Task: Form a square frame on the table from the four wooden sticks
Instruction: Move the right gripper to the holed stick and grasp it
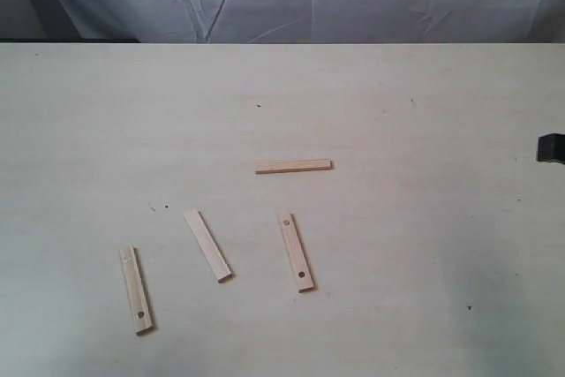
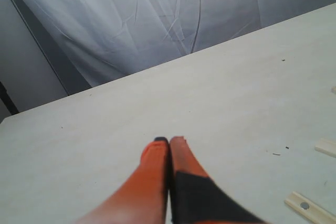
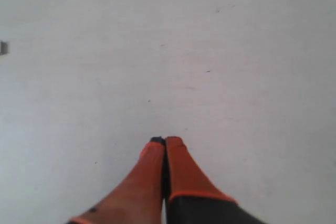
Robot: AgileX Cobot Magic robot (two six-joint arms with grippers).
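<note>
No square frame is yet formed: the pieces are scattered flat on the table [image 1: 424,245], none touching another. One plain stick [image 1: 293,166] is laid crosswise near the middle of the exterior view. From it, a holed stick [image 1: 297,252] is found at 6 o'clock. A second plain stick [image 1: 208,245] is found between 7 and 8 o'clock, and a second holed stick [image 1: 136,290] on the same bearing, farther out.

The left gripper [image 2: 169,140] and the right gripper [image 3: 165,140] are both clenched on nothing and held over bare tabletop.

A first pick-up is judged to be the step in hand. The jaws should be released before descent and turned square to the stick's long axis. They should then be closed across its narrow width at mid-length, so that the strip is not swung or tipped when lifted. The crosswise stick could well be left as one side and the others brought to it.
</note>
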